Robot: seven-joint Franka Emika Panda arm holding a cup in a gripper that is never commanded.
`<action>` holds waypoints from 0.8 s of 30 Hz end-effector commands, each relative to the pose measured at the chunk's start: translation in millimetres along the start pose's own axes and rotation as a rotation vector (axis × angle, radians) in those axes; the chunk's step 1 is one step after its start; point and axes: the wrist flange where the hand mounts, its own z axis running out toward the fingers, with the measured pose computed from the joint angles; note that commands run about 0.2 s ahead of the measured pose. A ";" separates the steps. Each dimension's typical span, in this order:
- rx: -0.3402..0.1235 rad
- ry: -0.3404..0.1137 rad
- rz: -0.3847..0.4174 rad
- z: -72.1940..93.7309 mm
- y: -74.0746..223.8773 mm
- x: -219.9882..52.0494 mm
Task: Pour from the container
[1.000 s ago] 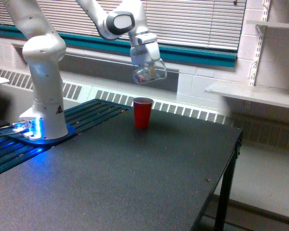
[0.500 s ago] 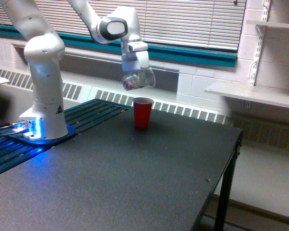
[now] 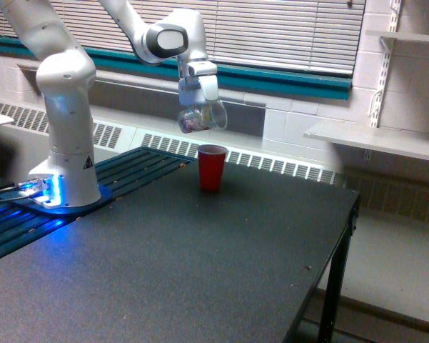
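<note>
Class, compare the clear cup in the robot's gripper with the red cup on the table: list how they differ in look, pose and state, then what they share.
The clear container is see-through, showing small bits inside; the red cup is opaque. The container hangs tipped on its side in the gripper; the red cup stands upright on the black table. The container is held in the air, the red cup rests free. Both are small cups of similar size.

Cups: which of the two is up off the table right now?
The clear cup, tilted in the pincer above and to the exterior view's left of the red cup, which stands upright on the table.
</note>
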 end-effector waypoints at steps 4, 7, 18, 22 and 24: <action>-0.033 -0.051 -0.031 14.1 -2.7 -10.1; -0.040 -0.063 -0.041 16.4 -3.9 -11.3; -0.063 -0.108 -0.068 20.5 -5.9 -10.8; -0.085 -0.112 -0.094 18.3 -8.5 -5.9; -0.090 -0.119 -0.102 18.6 -9.7 -4.2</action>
